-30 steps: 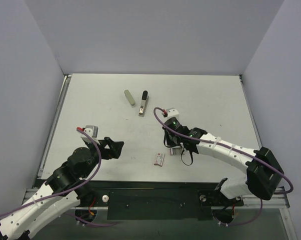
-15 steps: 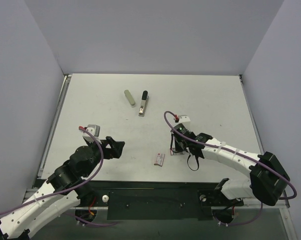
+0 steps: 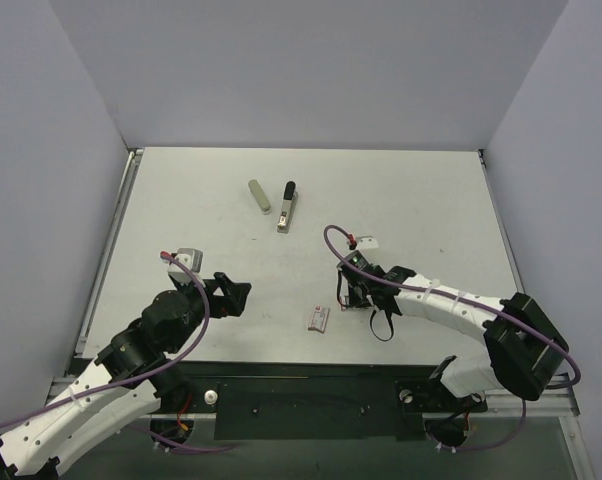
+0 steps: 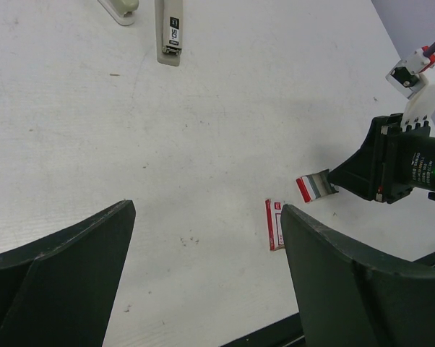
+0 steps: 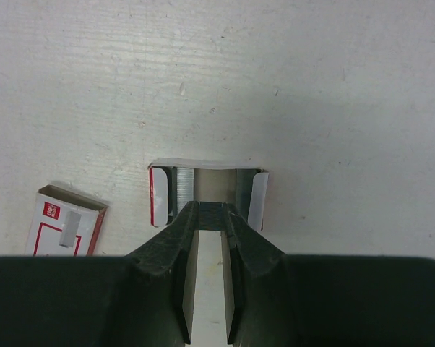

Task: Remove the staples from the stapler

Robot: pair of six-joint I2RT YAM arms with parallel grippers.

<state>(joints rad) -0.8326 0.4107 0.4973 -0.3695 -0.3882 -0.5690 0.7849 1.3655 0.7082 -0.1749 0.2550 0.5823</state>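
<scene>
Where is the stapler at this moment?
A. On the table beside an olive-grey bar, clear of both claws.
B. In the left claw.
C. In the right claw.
A: the stapler lies beside the olive-grey bar, well away from the left claw and the right claw.

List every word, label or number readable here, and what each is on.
Nothing reads clearly.
Black label on the slim black-and-silver stapler: white print, too blurred.
Small red-and-white cardboard staple box: white mark on red, too small.
Black housing on the right wrist: fine white print, too small.
Open red-edged cardboard tray at the right tool: no print shows.
</scene>
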